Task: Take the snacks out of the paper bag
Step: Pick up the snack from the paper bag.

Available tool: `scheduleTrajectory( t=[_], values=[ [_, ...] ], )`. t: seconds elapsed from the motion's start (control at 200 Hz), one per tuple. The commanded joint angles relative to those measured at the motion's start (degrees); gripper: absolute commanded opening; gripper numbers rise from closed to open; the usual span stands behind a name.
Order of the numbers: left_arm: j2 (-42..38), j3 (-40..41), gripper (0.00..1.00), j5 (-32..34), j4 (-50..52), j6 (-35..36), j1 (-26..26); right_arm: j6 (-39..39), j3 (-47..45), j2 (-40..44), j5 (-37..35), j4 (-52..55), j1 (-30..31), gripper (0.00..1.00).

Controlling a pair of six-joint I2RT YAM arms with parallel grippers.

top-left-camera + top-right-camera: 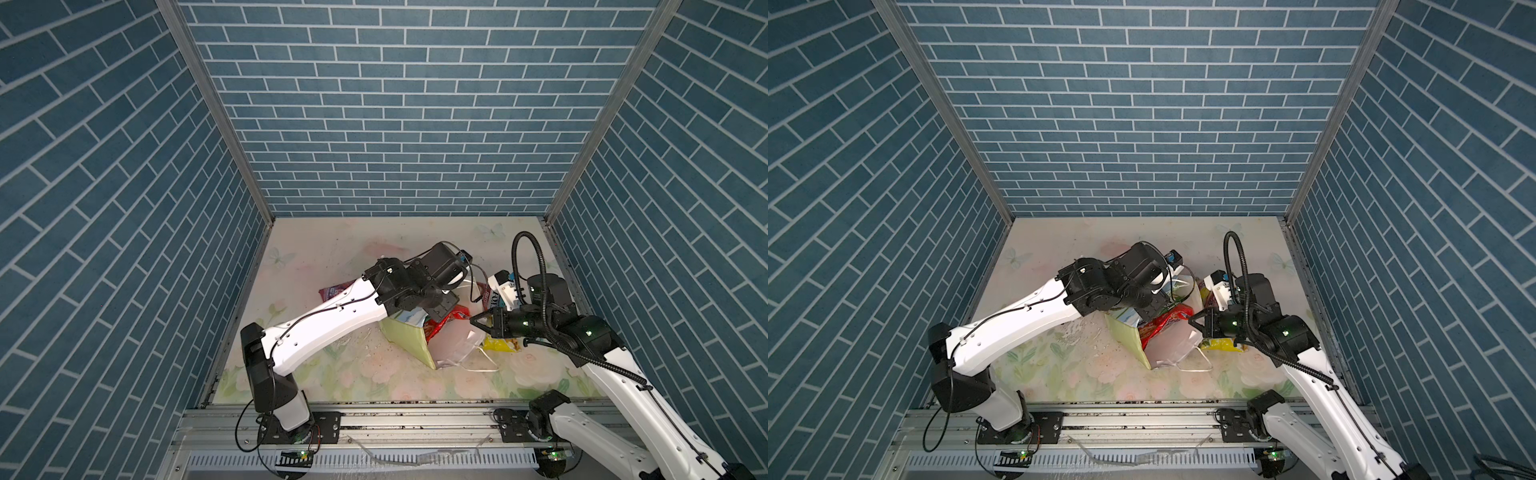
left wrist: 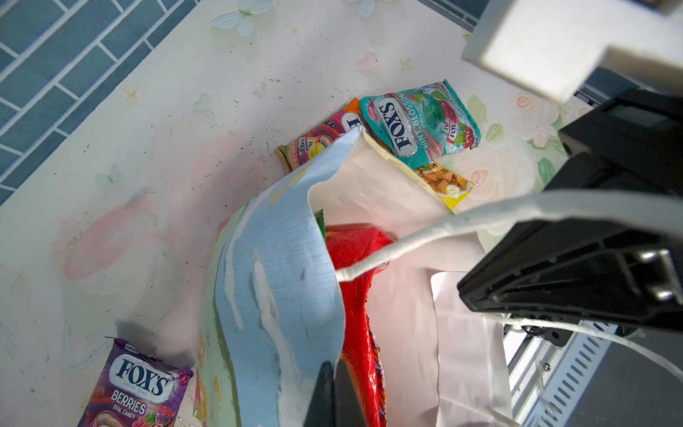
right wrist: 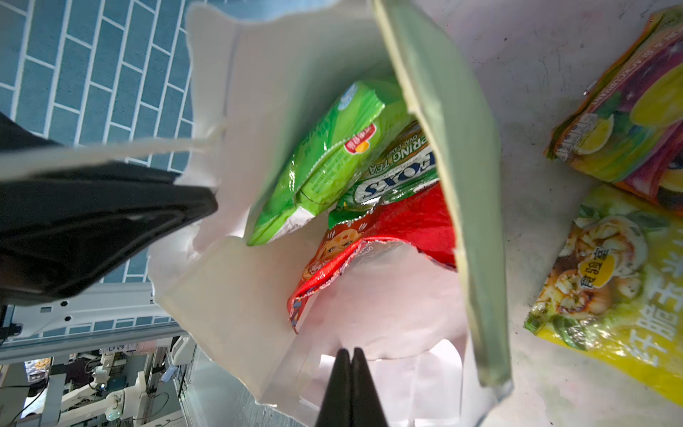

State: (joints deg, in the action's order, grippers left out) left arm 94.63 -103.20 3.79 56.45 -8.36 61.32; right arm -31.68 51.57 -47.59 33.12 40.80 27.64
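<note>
Blue brick-pattern walls (image 1: 395,124) enclose a floral tabletop (image 1: 332,374). All positions below are given from the paper bag (image 1: 409,338).

- paper bag: lies tipped on its side on the tabletop, mouth gaping and white inside showing. A white cord handle (image 2: 425,236) hangs loose across the mouth.
- left gripper (image 2: 334,373): jaws closed, apparently pinched on the rim of the bag's bluish printed wall. Judged to be lifting that wall so the mouth is open for the other arm.
- right gripper (image 3: 351,360): jaws pressed together with nothing seen between them, tips at the bag's mouth over the lower white wall. Whether they touch the paper cannot be told. Judged too narrow to pick anything; it must widen first.
- inside the bag: red cookie bag (image 3: 388,229) nearest the mouth. The green chips packet (image 3: 332,155) and green Fox's packet (image 3: 395,181) sit deeper and overlap it.
- outside the bag, beside its pale green narrow side: orange Fox's packet (image 3: 628,125), yellow packet (image 3: 610,288) and teal Fox's packet (image 2: 417,122), all flat on the tabletop and clear of the mouth.
- outside the bag, near its printed wall: purple Fox's packet (image 2: 136,384).
- judgement: four packets out, three to go. The red cookie bag is the easiest to reach.
</note>
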Motion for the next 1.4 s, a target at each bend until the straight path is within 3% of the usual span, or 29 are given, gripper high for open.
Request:
scheduleTrajectory(
  t=[0.0, 0.165, 0.435, 0.745, 0.855, 1.105, 1.395],
  values=[
    [0.5, -1.2, 0.00, -0.3, 0.9, -0.5, 0.4, -4.5, -1.1, 0.7, -2.3, -5.5, 0.7, 0.05],
    [0.0, -1.9, 0.00, 0.8, 0.6, -0.4, 0.2, -8.9, -1.6, 0.3, -3.4, -11.2, 2.4, 0.05],
    [-1.9, -0.9, 0.00, 0.3, -0.4, -1.1, 0.2, -13.5, -3.0, -0.3, -11.8, -14.2, 9.8, 0.08],
    [-4.3, 1.5, 0.00, 0.7, -3.3, -2.9, 0.1, -21.0, -5.1, -1.9, -23.2, -21.6, 16.7, 0.20],
    [-4.3, 1.5, 0.00, 0.6, -3.1, -2.8, 0.1, -22.5, -4.6, -3.9, -27.7, -22.9, 19.4, 0.28],
    [-5.3, 2.9, 0.00, -0.4, -2.9, -2.3, -1.4, -26.3, -4.4, -7.7, -37.4, -24.9, 24.6, 0.31],
    [-7.5, 5.1, 0.00, -2.2, -3.4, -1.1, -3.2, -26.3, -3.0, -9.5, -42.1, -28.3, 26.8, 0.31]
  ],
)
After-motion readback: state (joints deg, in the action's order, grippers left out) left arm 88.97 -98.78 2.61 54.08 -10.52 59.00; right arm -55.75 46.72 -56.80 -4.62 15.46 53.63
